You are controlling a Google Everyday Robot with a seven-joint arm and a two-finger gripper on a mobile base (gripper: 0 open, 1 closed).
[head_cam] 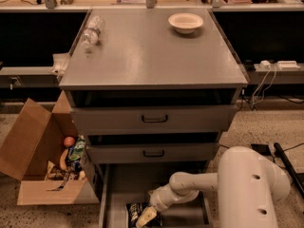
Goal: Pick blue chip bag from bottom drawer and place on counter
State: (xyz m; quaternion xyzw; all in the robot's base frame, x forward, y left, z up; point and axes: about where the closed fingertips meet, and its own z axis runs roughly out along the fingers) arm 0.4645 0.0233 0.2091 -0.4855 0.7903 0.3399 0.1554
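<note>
The blue chip bag (134, 210) lies dark with white markings on the floor of the bottom drawer (124, 184), which is pulled open at the foot of the cabinet. My gripper (147, 217) is down inside the drawer at the bag's right edge, on the end of my white arm (190, 186), which reaches in from the right. The gripper's tip overlaps the bag, and I cannot tell whether it grips it. The counter (152, 56) is the grey cabinet top above.
A white bowl (185, 22) and a lying plastic bottle (91, 31) are on the counter. Two drawers with black handles (154, 119) sit above the open one. An open cardboard box (35, 167) of items stands to the left. Cables and a power strip (280, 64) are at the right.
</note>
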